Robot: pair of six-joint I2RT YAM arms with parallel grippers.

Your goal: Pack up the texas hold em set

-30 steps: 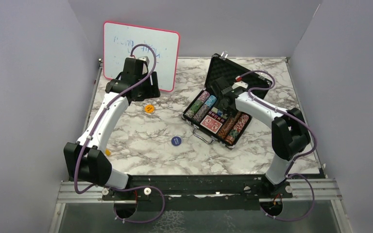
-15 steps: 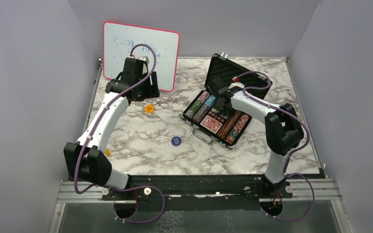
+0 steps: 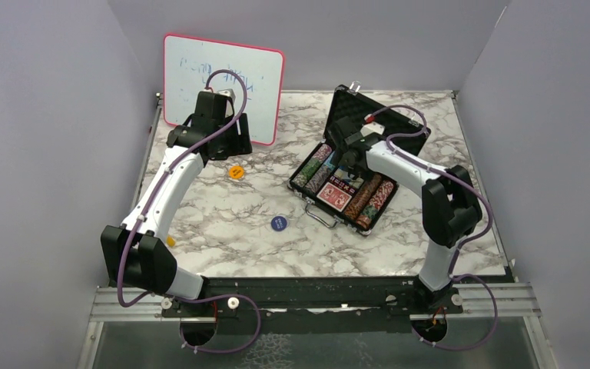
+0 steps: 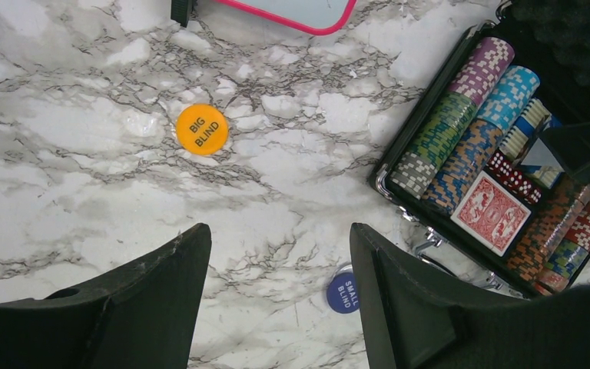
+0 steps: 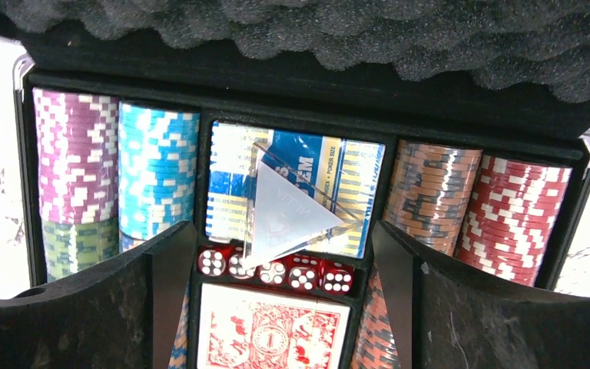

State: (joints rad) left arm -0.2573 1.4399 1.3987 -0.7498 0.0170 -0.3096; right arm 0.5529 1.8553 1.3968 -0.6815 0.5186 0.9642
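The black case (image 3: 369, 112) of the texas hold em set lies open at the back right, foam lid (image 5: 315, 31) up. Inside are striped chip stacks (image 5: 157, 169), red dice (image 5: 276, 271), red-backed cards (image 5: 273, 330) and a blue deck (image 5: 230, 181) with a clear triangular piece (image 5: 284, 211) resting on it. My right gripper (image 5: 280, 231) hovers open over the dice, holding nothing. The orange button (image 4: 202, 129) and blue button (image 4: 343, 292) lie on the marble. My left gripper (image 4: 278, 231) hangs open above the table left of the case, nothing in it.
A pink-framed whiteboard (image 3: 223, 77) stands at the back left, just behind my left arm. Something small and yellow (image 3: 170, 241) lies near the table's left edge. Grey walls close in three sides. The case handle (image 3: 320, 216) points toward the blue button.
My right gripper has opened wider and drawn back toward the lid of the case. The left arm and both buttons have stayed put.
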